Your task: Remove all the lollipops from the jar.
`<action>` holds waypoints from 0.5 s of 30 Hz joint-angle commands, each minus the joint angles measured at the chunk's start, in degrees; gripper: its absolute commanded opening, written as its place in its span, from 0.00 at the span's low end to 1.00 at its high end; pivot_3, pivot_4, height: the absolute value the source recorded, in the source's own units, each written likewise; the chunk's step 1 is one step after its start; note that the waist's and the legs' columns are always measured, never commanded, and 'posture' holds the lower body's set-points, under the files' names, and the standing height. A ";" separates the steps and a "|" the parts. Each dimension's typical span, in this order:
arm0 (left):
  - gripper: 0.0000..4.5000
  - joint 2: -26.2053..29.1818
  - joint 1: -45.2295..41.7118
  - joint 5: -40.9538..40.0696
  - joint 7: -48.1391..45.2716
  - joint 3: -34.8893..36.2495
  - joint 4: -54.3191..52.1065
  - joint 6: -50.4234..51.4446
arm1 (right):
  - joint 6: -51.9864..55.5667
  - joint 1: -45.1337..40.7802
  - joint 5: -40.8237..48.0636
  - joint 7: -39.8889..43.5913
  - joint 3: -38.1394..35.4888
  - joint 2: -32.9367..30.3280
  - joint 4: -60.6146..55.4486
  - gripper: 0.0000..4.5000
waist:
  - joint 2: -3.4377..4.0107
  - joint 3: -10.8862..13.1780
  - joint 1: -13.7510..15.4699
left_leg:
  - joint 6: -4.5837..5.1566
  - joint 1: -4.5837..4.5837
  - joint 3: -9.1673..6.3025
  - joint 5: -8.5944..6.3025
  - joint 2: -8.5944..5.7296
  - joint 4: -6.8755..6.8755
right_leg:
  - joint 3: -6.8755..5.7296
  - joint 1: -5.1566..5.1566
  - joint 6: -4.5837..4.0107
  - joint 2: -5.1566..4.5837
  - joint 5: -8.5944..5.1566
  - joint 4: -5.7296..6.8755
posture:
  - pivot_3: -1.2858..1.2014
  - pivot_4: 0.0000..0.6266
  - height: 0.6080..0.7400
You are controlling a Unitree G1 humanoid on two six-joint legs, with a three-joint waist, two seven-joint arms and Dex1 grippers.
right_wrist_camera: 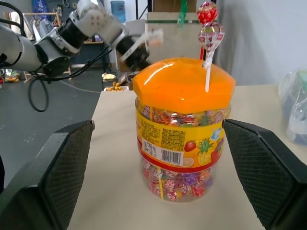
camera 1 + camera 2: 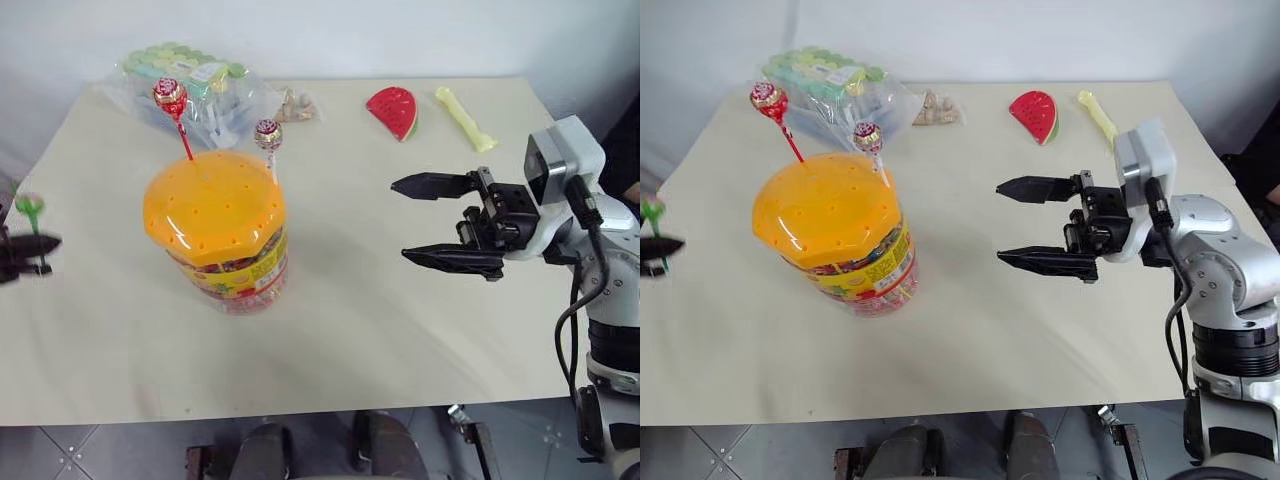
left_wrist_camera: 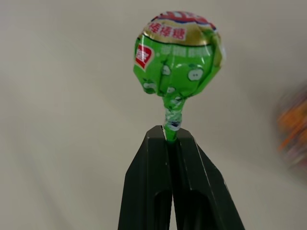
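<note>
A: One lollipop is out. The green lollipop [image 3: 176, 52] is pinched by its stick just under the head, the left gripper [image 3: 171, 135] being clamped tight on it with no gap seen between the fingers. It is held out over the left edge of the table [image 2: 400, 330], well apart from the jar [image 2: 222, 230].

B: And two are counted as not yet pulled. The red-stick lollipop [image 2: 170, 97] and the white-stick lollipop [image 2: 267, 134] are both seen standing up out of the holes in the orange lid [image 2: 215, 205], tilted a little, near its far rim.

A: The right gripper [image 2: 425, 222] is carried empty, fingers spread as wide as can be made out, pointed across the table at the jar's side. In the right wrist view the jar is framed squarely between the two black fingers [image 1: 53, 172], but nothing is touched.

B: So the step in hand is judged to be the setting-down of the green one, about a third of the job done. A release on bare table is called for next, clear of the jar.

A: After that a thin stick must be taken low, close to the lid, and drawn straight up along its hole. A steadying hold on the jar by the open right gripper may be wanted, since the tub could be tipped by a sideways pull.
</note>
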 commanded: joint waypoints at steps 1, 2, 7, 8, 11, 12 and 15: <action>0.00 0.21 3.25 4.41 1.39 -1.69 1.79 -2.42 | -1.09 -0.26 0.18 0.58 -0.91 0.22 -1.35 1.00 | -0.06 -0.03 0.13 | -0.01 -0.01 0.02 0.00 0.00 0.00 | 0.01 -0.04 0.00 0.00 0.00 0.01 | 0.52 0.24 1.00; 0.00 0.24 3.85 5.33 1.52 -2.75 3.21 -3.38 | -1.04 -0.12 0.16 0.52 -0.94 0.27 -1.54 1.00 | -0.06 -0.03 0.13 | -0.01 0.00 0.04 0.00 0.00 0.00 | 0.03 -0.04 0.00 0.00 0.00 0.02 | 0.52 0.24 1.00; 0.00 1.24 2.27 9.27 2.21 -9.66 10.42 -6.93 | -0.91 0.47 0.10 0.42 -1.15 0.29 -2.15 1.00 | -0.07 -0.04 0.05 | -0.03 0.03 0.18 -0.02 0.01 -0.01 | 0.15 -0.17 -0.02 0.00 0.00 0.12 | 0.52 0.24 1.00; 0.00 1.71 1.19 10.06 2.39 -11.31 12.06 -6.86 | -0.80 0.56 0.19 0.24 -1.25 0.29 -2.36 1.00 | -0.08 -0.04 0.02 | -0.03 0.02 0.19 -0.02 0.01 -0.01 | 0.16 -0.19 -0.02 0.00 -0.01 0.13 | 0.52 0.24 1.00; 0.11 1.79 -3.44 11.00 2.18 -13.84 16.66 -6.70 | -0.75 0.74 0.19 -0.04 -1.55 0.16 -2.51 1.00 | -0.11 -0.06 0.04 | -0.03 0.00 0.24 -0.03 0.00 -0.01 | 0.17 -0.23 -0.02 0.01 0.00 0.15 | 0.52 0.24 1.00; 0.17 1.99 -4.34 11.13 1.91 -14.39 17.15 -6.71 | -0.74 0.85 0.23 -0.16 -1.72 0.09 -2.62 1.00 | -0.12 -0.06 0.04 | -0.03 0.00 0.24 -0.03 0.00 -0.01 | 0.18 -0.23 -0.03 0.01 0.00 0.17 | 0.52 0.24 1.00; 0.37 3.06 -5.75 11.18 0.74 -15.91 16.68 -6.39 | -0.79 0.99 0.19 -0.34 -1.96 -0.02 -2.75 1.00 | -0.13 -0.07 -0.01 | -0.02 0.00 0.26 -0.04 0.00 -0.01 | 0.19 -0.24 -0.02 0.00 0.00 0.17 | 0.52 0.24 1.00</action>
